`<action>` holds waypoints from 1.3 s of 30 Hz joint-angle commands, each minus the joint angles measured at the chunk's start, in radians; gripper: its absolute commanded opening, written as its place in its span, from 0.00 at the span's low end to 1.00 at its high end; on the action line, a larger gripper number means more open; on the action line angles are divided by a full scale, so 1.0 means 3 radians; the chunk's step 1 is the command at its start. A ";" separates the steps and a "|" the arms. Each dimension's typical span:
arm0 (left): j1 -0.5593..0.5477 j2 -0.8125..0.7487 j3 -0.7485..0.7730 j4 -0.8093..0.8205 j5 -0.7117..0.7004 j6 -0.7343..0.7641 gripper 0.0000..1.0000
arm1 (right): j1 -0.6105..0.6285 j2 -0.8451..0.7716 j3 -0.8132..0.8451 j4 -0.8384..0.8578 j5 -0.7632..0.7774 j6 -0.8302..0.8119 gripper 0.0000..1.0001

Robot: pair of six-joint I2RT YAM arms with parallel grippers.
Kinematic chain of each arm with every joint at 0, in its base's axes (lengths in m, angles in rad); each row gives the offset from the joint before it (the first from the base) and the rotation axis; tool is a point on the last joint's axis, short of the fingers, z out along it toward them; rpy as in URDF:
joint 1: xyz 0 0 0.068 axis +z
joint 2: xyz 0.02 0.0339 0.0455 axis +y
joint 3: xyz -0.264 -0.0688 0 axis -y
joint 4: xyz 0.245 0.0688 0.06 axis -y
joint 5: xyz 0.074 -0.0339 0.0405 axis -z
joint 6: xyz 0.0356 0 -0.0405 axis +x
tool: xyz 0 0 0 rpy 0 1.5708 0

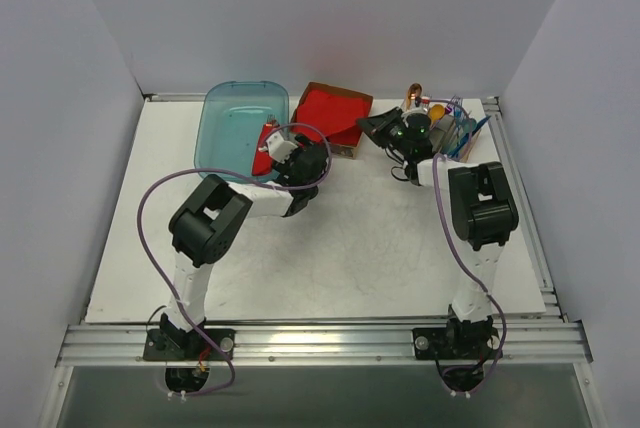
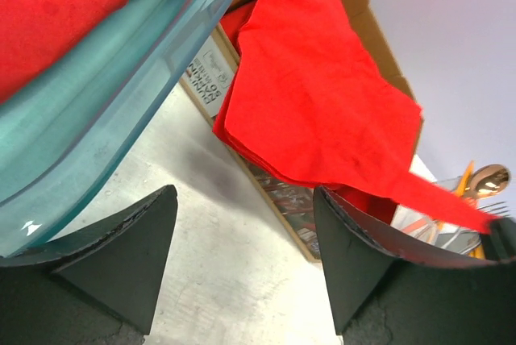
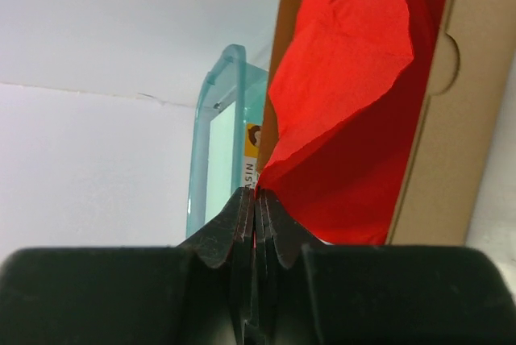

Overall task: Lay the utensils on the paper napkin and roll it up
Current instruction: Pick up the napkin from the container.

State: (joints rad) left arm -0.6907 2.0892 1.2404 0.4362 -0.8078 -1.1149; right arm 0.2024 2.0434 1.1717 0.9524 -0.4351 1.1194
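1. My right pincer (image 3: 256, 200) is pressed tight together. It pinches one corner of the paper napkin (image 3: 343, 71).
2. The paper napkin is thin, soft and bright red, with lots of creases. From the pinched corner it stretches up and away from the pincer to the cardboard box (image 3: 435, 119). There its far end lies on a stack (image 3: 371, 192) of more red napkins.
3. The box is brown and stiff with flat walls. One wall has a round notch cut in it. I count one box.
4. My left pincer (image 2: 242, 200) is spread wide. Nothing sits between its two black, pointed fingers (image 2: 121, 256). Under the gap I see the white, smooth table (image 2: 218, 280).
5. Just to the left of the left pincer is one tray (image 2: 97, 119). It is see-through teal plastic, smooth, with round corners.
6. Another red sheet (image 2: 48, 6) shows at the tray, ahead of the left pincer and to its left. I cannot tell if it lies in the tray or under it.
7. The utensils (image 1: 465, 133) stand in a holder (image 1: 452, 108) just beside my right pincer's wrist, on the side away from the box. They are forks and spoons. I see blue ones, and one orange spoon (image 2: 490, 180) with a shiny round bowl. They are too small for me to count.
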 commanded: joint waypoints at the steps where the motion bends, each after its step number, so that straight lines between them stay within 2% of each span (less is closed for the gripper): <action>1: -0.0004 -0.0235 -0.0044 0.0447 -0.0145 0.0080 0.77 | -0.0010 0.0015 0.0088 0.0006 -0.0078 0.0047 0.00; 7: 0.0001 -0.0158 0.0093 0.0525 -0.0135 0.0259 0.83 | -0.0015 0.0035 0.0093 0.0006 -0.0109 0.0098 0.02; 20: 0.0103 0.0261 0.0549 0.0387 -0.0012 0.0209 0.83 | -0.0015 0.0087 0.0103 0.0067 -0.0171 0.0195 0.02; 27: 0.0124 0.0328 0.0631 0.0285 0.0069 0.0055 0.82 | -0.0010 0.0087 0.0098 0.0078 -0.0176 0.0211 0.02; 31: 0.0139 0.0399 0.0702 0.0233 0.0090 0.0035 0.78 | -0.0015 0.0097 0.0098 0.0108 -0.0176 0.0226 0.02; 39: 0.0134 0.0277 0.0534 0.0213 -0.0007 -0.0088 0.77 | -0.0010 0.0112 0.0093 0.0124 -0.0176 0.0242 0.02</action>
State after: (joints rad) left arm -0.6525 2.1975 1.4040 0.4976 -0.7822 -1.1210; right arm 0.2024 2.0655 1.1717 0.9325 -0.4637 1.1820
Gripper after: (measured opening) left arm 0.772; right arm 0.027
